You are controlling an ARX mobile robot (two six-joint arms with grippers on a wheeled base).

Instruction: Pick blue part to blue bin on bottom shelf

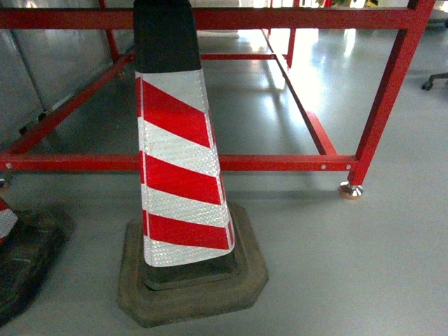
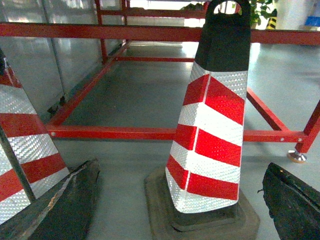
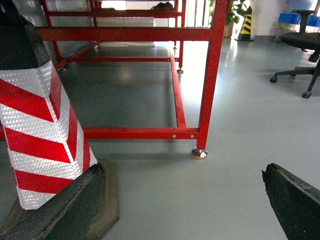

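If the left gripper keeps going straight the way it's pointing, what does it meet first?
Most likely the striped traffic cone, standing almost dead ahead between the open jaws of the left gripper; depth is unclear. The red frame lies behind it.

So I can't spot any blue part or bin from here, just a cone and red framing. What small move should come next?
Probably turn the base away to search for the shelf. The striped cone stands right in front, the red frame behind holds nothing, and both claws (left, right) are open and empty.
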